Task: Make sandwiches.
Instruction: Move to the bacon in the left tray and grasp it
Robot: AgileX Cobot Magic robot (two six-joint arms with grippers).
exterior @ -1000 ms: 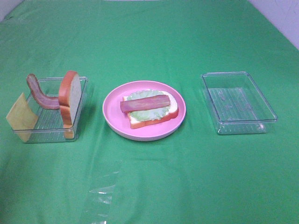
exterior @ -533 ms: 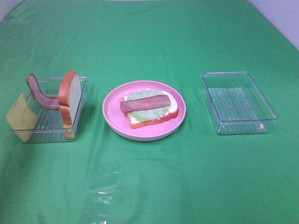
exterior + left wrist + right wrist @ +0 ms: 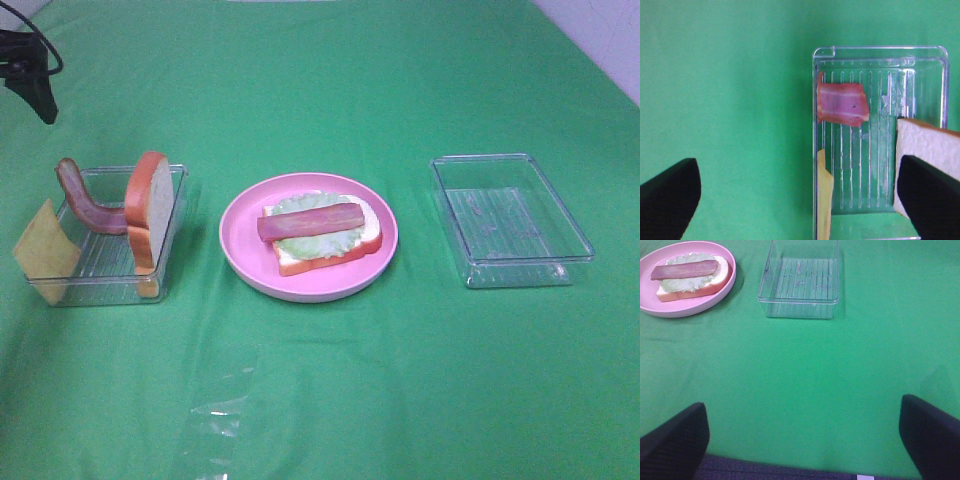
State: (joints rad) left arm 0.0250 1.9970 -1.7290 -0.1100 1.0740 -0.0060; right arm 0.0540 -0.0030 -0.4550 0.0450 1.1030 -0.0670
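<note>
On the pink plate [image 3: 240,255] lies an open sandwich [image 3: 325,250]: a bread slice, lettuce [image 3: 340,240] and a bacon strip [image 3: 310,222] on top. The left clear tray [image 3: 170,175] holds an upright bread slice [image 3: 148,210], a curved bacon strip [image 3: 85,200] and a yellow cheese square [image 3: 45,250] leaning at its left end. My left gripper [image 3: 797,200] hangs open high above that tray, over the bacon [image 3: 842,103], cheese [image 3: 824,200] and bread [image 3: 927,145]. My right gripper [image 3: 802,437] is open over bare cloth, short of the plate [image 3: 690,310].
An empty clear tray [image 3: 510,220] [image 3: 800,285] stands right of the plate. A crumpled clear film [image 3: 220,420] lies on the green cloth near the front. The left arm [image 3: 25,65] shows at the far left corner of the exterior view.
The left arm has come into the exterior view at the top left corner. The food, plate and trays have not moved.
</note>
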